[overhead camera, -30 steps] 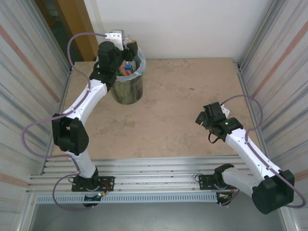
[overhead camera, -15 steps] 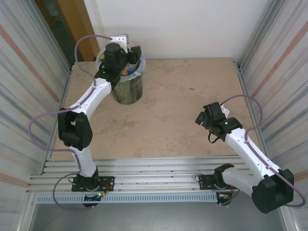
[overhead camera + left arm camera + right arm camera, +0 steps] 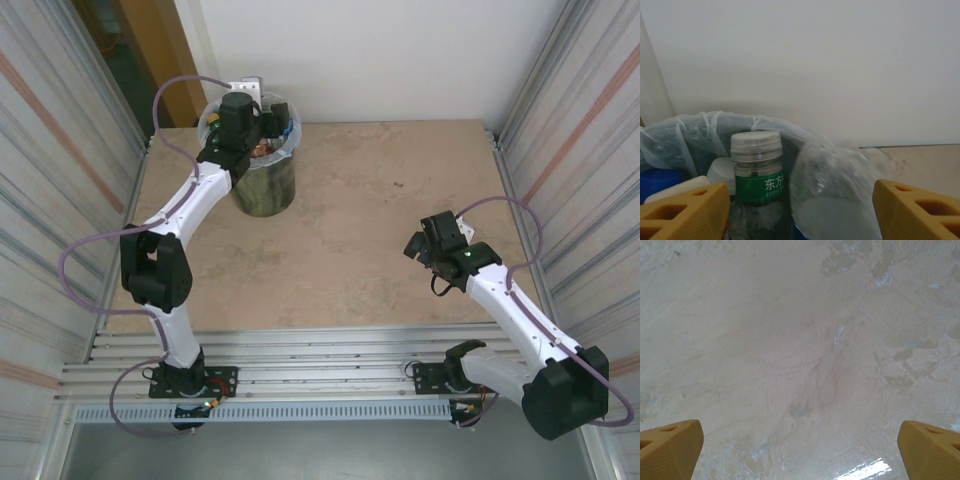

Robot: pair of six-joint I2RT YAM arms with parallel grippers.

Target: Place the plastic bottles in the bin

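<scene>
The bin (image 3: 268, 186) stands at the table's far left, dark and shiny, with a pale bag liner (image 3: 695, 132) over its rim. My left gripper (image 3: 267, 113) hangs right over its mouth, jaws spread wide. In the left wrist view the blurred clear bag liner shows between the yellow fingers (image 3: 685, 212), with a gap beside it. A green-labelled bottle (image 3: 756, 180) with a pale cap stands upright in the bin next to it. Blue (image 3: 657, 181) and white (image 3: 721, 169) caps show further left. My right gripper (image 3: 416, 246) hovers open over bare table (image 3: 800, 365).
A white wall (image 3: 815, 60) rises just behind the bin. Corrugated metal panels (image 3: 50, 200) close both sides of the table. A metal rail frame (image 3: 320, 375) runs along the near edge, where both arm bases sit.
My left arm has moved lower over the bin and its jaws have spread apart. The right arm has not moved.
</scene>
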